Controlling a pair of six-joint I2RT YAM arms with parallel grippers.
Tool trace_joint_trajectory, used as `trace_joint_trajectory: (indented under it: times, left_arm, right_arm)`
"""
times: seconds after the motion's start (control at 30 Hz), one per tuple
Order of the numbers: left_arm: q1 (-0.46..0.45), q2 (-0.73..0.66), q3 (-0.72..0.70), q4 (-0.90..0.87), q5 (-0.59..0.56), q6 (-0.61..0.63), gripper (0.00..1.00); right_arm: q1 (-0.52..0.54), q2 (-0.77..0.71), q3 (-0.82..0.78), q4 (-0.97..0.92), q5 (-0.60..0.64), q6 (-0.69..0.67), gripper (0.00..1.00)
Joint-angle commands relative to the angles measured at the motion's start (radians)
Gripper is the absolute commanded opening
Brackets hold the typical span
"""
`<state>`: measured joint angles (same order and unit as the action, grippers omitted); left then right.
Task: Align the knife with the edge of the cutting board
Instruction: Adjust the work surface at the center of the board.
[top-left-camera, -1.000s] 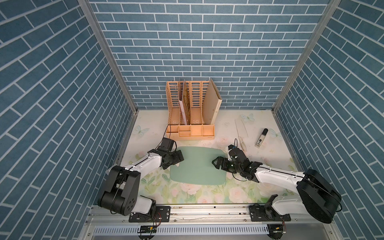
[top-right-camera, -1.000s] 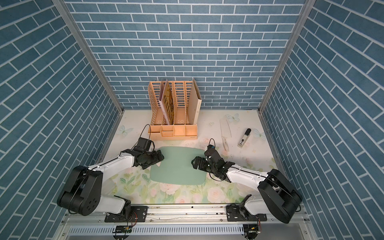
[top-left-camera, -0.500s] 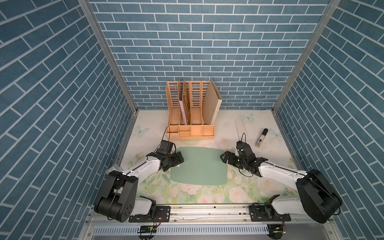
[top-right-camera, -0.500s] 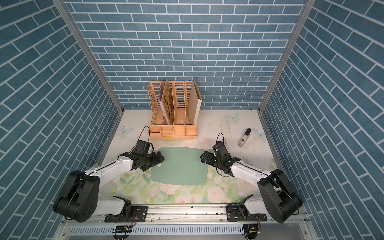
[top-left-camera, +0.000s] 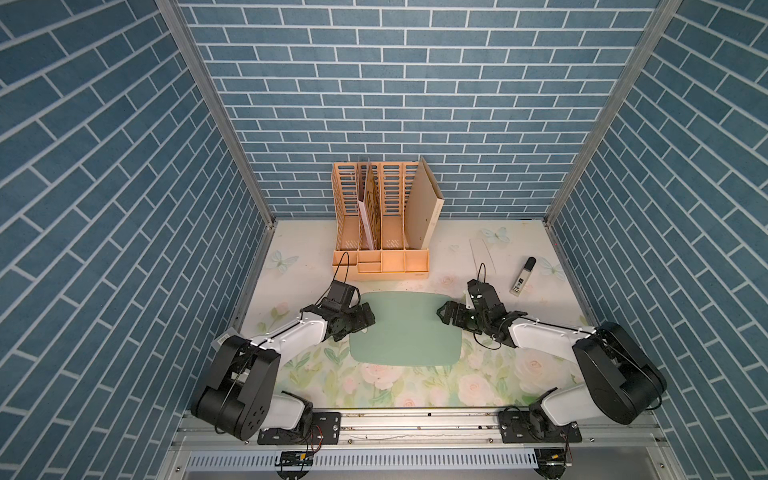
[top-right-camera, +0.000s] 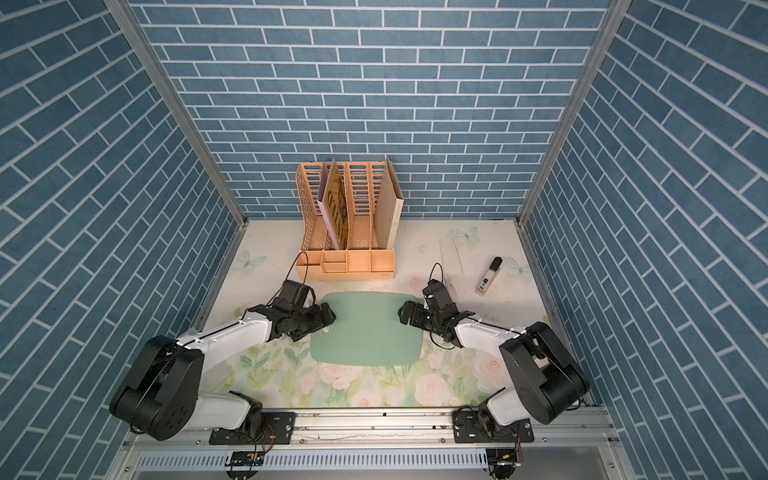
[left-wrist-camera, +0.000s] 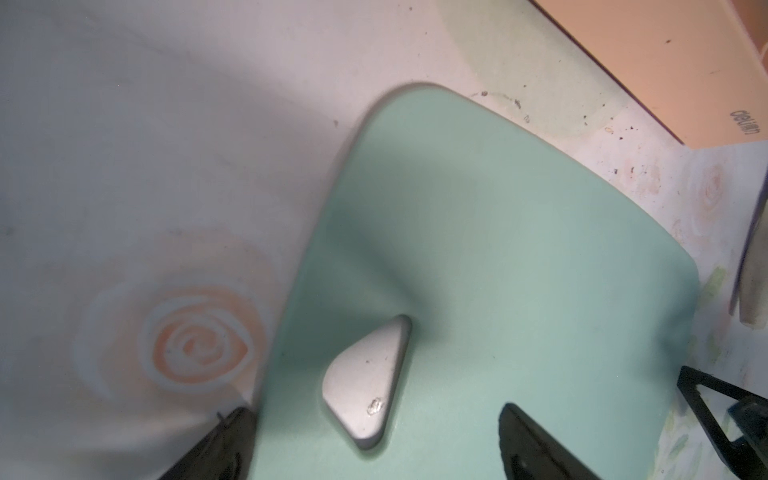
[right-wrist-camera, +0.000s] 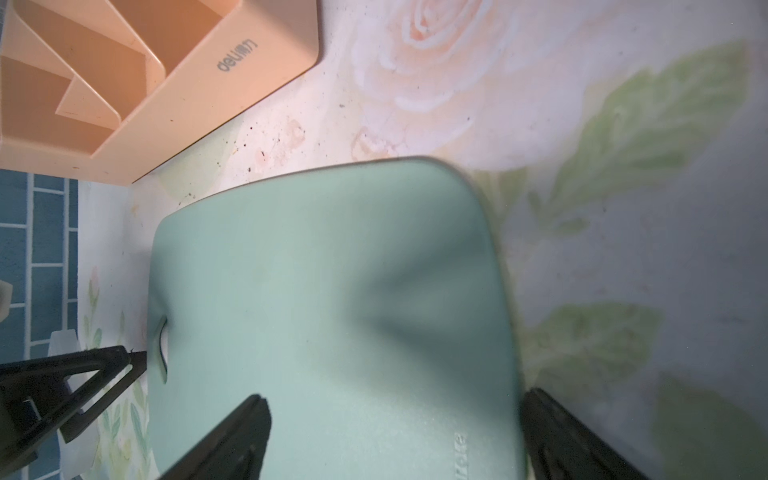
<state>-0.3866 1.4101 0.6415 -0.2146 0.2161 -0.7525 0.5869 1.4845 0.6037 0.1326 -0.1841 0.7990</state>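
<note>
The cutting board (top-left-camera: 405, 328) lies flat mid-worktop (top-left-camera: 291, 249), long side across. The left gripper (top-left-camera: 368, 316) and right gripper (top-left-camera: 445, 312) are down at its short ends, fingers (right-wrist-camera: 241, 432) apart, empty. The faint, pale knife (top-left-camera: 482, 254) lies behind the right gripper, lengthwise front-to-back; the right arm is nearer.

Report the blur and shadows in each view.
Left wrist view: soft focus, a broad shadow crosses the cutting board; right wrist view: the board's edge by the leaf print is smeared, a dark shadow on its middle; both top views: sharp, evenly lit, brick walls splayed by the wide lens.
</note>
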Motion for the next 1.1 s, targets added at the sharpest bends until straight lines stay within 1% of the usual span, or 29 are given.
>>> trace_joint_trajectory:
  times: [0.0, 0.2, 0.4, 0.67, 0.77, 0.83, 0.9, 1.07]
  left_arm:
    - [-0.023, 0.085, 0.009, -0.033, 0.056, -0.018, 0.94]
    - [-0.024, 0.131, 0.058, -0.05, 0.053, -0.001, 0.93]
    - [-0.027, 0.129, 0.047, -0.046, 0.055, -0.001, 0.94]
    - [-0.03, 0.107, 0.027, -0.046, 0.054, -0.003, 0.94]
    - [-0.03, 0.108, 0.047, -0.075, 0.029, 0.004, 0.99]
    - [-0.029, 0.106, 0.06, -0.095, 0.005, 0.008, 1.0]
    - [-0.029, 0.1, 0.064, -0.1, 0.005, 0.009, 1.0]
    - [-0.03, 0.097, 0.093, -0.138, -0.028, 0.014, 1.0]
  right_arm:
    - [0.006, 0.061, 0.045, -0.046, -0.034, -0.029, 0.98]
    - [-0.011, 0.107, 0.091, -0.047, -0.054, -0.035, 0.97]
    - [-0.027, 0.122, 0.11, -0.051, -0.066, -0.04, 0.97]
    - [-0.029, 0.085, 0.09, -0.047, -0.064, -0.037, 0.97]
    - [-0.031, 0.076, 0.092, -0.057, -0.061, -0.041, 0.97]
    - [-0.036, 0.075, 0.1, -0.067, -0.061, -0.044, 0.97]
    - [-0.041, 0.068, 0.105, -0.075, -0.057, -0.046, 0.97]
    - [-0.051, 0.018, 0.113, -0.094, -0.009, -0.067, 0.97]
